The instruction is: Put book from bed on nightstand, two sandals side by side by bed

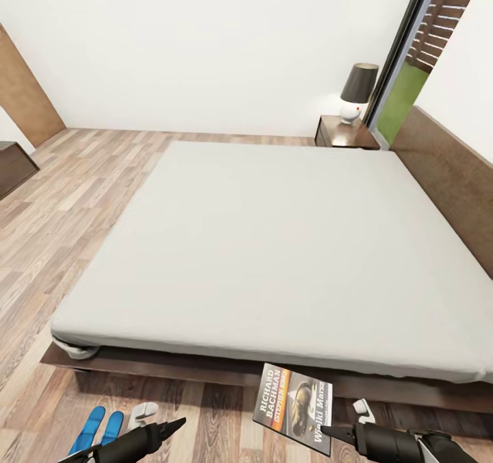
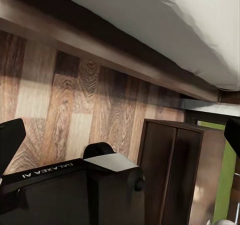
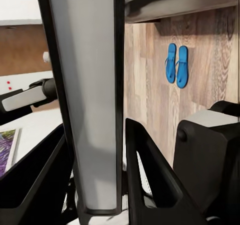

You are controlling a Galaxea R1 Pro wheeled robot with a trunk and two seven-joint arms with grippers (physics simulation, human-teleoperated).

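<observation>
From the head view we are looking over the bed [image 1: 274, 244], its smooth pale mattress sitting on a dark wooden frame, with the nightstand [image 1: 344, 134] standing at its far corner under a dark-shaded lamp [image 1: 357, 93]. The book [image 1: 293, 408], a thin flat paperback, is in front of the near edge of the bed between our arms, its long axis running towards and away from the bed. Our right gripper [image 3: 97, 135] is clamping it: the right wrist view is showing the cover edge-on as a pale grey slab between the dark fingers. The two sandals [image 1: 96, 430], bright blue and lying side by side on the wood-plank floor [image 1: 41, 244], are pointing along their length towards the bed; the right wrist view is also catching them beside the frame. Our left gripper [image 1: 174, 425] is open.
</observation>
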